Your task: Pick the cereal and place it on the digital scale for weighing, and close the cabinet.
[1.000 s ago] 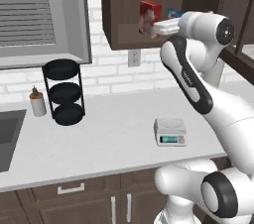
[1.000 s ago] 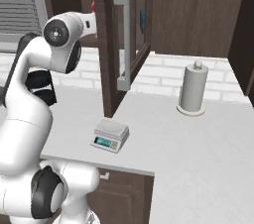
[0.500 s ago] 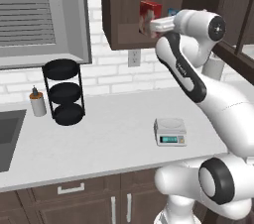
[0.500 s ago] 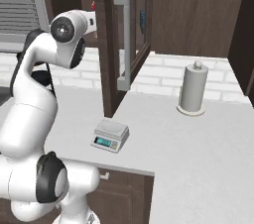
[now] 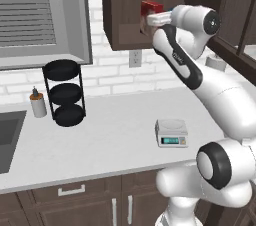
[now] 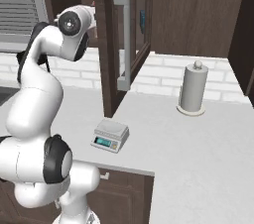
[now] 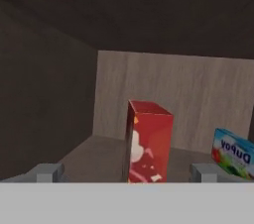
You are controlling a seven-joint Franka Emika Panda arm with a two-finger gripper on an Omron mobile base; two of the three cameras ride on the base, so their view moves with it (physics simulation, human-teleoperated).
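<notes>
The red cereal box (image 7: 149, 141) stands upright on the shelf inside the dark brown wall cabinet (image 5: 125, 10). My gripper (image 7: 126, 174) is open just in front of it. Its two fingertips (image 7: 47, 172) are spread wide, one on either side of the box, and do not touch it. In the left base view the hand reaches into the cabinet, with the gripper (image 5: 150, 21) at the cereal (image 5: 151, 6). The digital scale (image 5: 171, 132) sits on the white counter below, its top plate bare; the scale (image 6: 110, 135) also lies near the counter's front edge. The glass-paned cabinet door (image 6: 121, 39) hangs open.
A small flat blue-and-green box (image 7: 232, 152) lies on the shelf to the right of the cereal. A black three-tier rack (image 5: 64, 92) and a small bottle (image 5: 37, 104) stand at the counter's left, by the sink. A paper towel roll (image 6: 192, 89) stands at the back right.
The hand has moved left and deeper into the cabinet, closer to the cereal. The scale and the door have not moved.
</notes>
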